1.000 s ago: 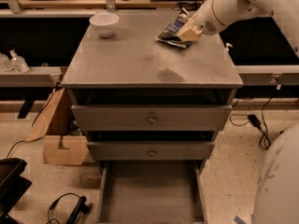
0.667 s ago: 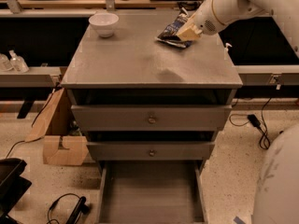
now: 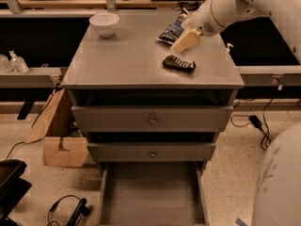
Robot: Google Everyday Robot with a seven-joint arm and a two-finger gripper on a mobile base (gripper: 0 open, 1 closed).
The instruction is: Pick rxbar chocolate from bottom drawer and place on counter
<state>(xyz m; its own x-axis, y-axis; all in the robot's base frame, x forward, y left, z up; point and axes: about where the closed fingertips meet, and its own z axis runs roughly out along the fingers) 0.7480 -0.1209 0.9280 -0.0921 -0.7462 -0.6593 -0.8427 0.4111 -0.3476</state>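
Observation:
The rxbar chocolate (image 3: 178,63), a small black bar, lies flat on the counter (image 3: 127,60) near its front right part. My gripper (image 3: 186,40) hovers just above and behind the bar, open and holding nothing, with its cream fingers (image 3: 182,42) pointing down toward the left. The bottom drawer (image 3: 153,194) is pulled out below the cabinet, and its grey floor shows nothing inside.
A dark blue chip bag (image 3: 171,29) lies at the counter's back right, right behind the gripper. A white bowl (image 3: 104,23) stands at the back left. Two shut drawer fronts (image 3: 151,119) sit above the open drawer. A cardboard box (image 3: 63,147) and cables lie on the floor at the left.
The bar now lies on the counter in front of the gripper; earlier the gripper was low over the chip bag and no bar lay there. The gripper has opened.

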